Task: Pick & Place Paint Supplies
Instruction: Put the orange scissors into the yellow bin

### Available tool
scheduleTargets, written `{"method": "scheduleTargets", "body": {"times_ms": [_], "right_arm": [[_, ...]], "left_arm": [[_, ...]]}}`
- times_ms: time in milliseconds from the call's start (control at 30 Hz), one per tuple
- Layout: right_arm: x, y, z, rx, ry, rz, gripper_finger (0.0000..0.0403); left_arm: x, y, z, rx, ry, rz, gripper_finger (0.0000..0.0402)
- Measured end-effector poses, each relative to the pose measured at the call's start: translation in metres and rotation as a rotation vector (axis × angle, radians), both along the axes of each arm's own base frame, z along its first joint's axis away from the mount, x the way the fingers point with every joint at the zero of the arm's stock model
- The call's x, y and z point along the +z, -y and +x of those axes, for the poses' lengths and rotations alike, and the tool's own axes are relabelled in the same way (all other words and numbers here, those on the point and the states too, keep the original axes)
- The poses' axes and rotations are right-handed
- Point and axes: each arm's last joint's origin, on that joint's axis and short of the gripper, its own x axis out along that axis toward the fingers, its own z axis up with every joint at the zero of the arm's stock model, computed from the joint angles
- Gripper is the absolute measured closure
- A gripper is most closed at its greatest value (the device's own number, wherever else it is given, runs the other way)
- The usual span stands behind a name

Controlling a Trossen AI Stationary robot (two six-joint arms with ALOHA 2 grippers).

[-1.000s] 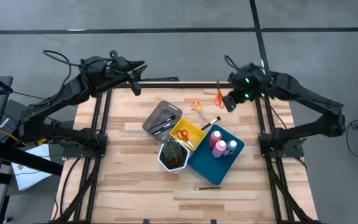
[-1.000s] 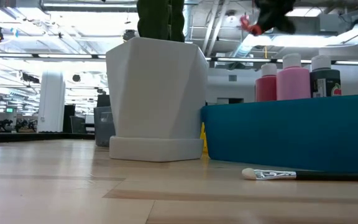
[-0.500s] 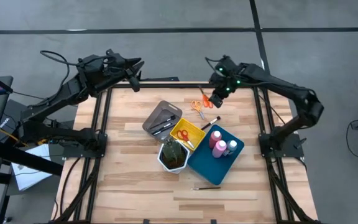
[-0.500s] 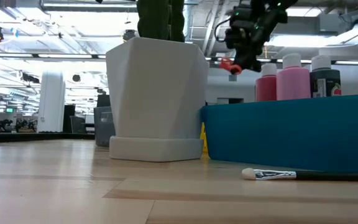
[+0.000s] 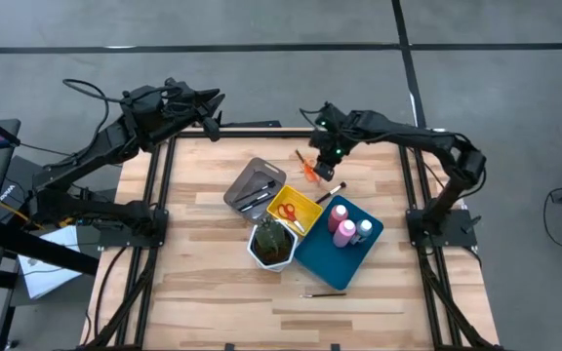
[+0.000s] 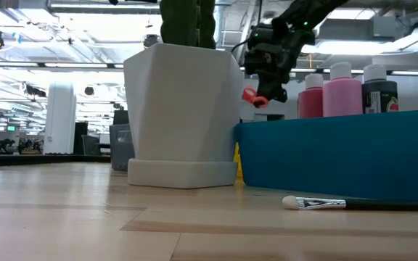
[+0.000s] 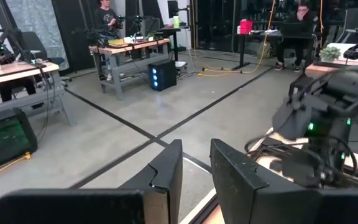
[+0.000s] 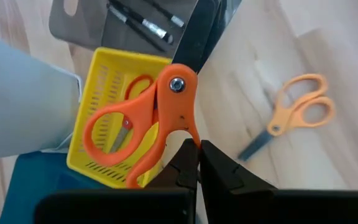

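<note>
My right gripper (image 5: 322, 161) hangs over the far middle of the table, shut on orange-red scissors (image 8: 166, 112). The scissors' handle shows below the gripper (image 6: 265, 69) in the low view. Lighter orange scissors (image 8: 291, 115) lie flat on the wood beneath. A yellow tray (image 5: 294, 210) holds red scissors (image 8: 126, 124). A grey tray (image 5: 254, 185) holds dark brushes. Two pink bottles (image 5: 342, 222) and a white-capped bottle (image 5: 364, 229) stand in the blue tray (image 5: 330, 255). My left gripper (image 5: 213, 122) waits at the far left edge, its fingers (image 7: 166, 174) a little apart with nothing between them. My right gripper pinches the orange-red scissors between its two fingers (image 8: 188, 163), on the handle shank just below the pivot (image 8: 180, 127). The fingers slant down from the table's far right. The scissors are lifted clear, the handle loops (image 6: 251, 96) hanging lower and the dark blades (image 8: 199, 37) pointing ahead.
A white hexagonal pot (image 5: 272, 244) with a plant stands beside the blue and yellow trays. One brush (image 5: 325, 293) lies on the wood toward the near edge. Another brush (image 5: 332, 192) lies between the held scissors and the blue tray. There is bare wood on the table's left half.
My right gripper has gone toward the table's left edge and downward with the scissors, from over the far right corner to above the loose orange scissors. It has tipped further down and rolled, staying shut on the scissors.
</note>
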Motion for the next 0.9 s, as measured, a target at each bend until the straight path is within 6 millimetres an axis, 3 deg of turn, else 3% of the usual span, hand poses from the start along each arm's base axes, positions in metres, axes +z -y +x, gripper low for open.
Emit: {"method": "scheduleTargets", "body": {"times_ms": [367, 900], "right_arm": [[-0.007, -0.025, 0.027, 0.035, 0.047, 0.026, 0.0403], [-0.007, -0.04, 0.032, -0.043, 0.013, 0.08, 0.0403]], "left_arm": [[-0.004, 0.0, 0.0, 0.0, -0.036, -0.019, 0.0325], [-0.005, 0.0, 0.0, -0.003, -0.061, -0.01, 0.0325]]}}
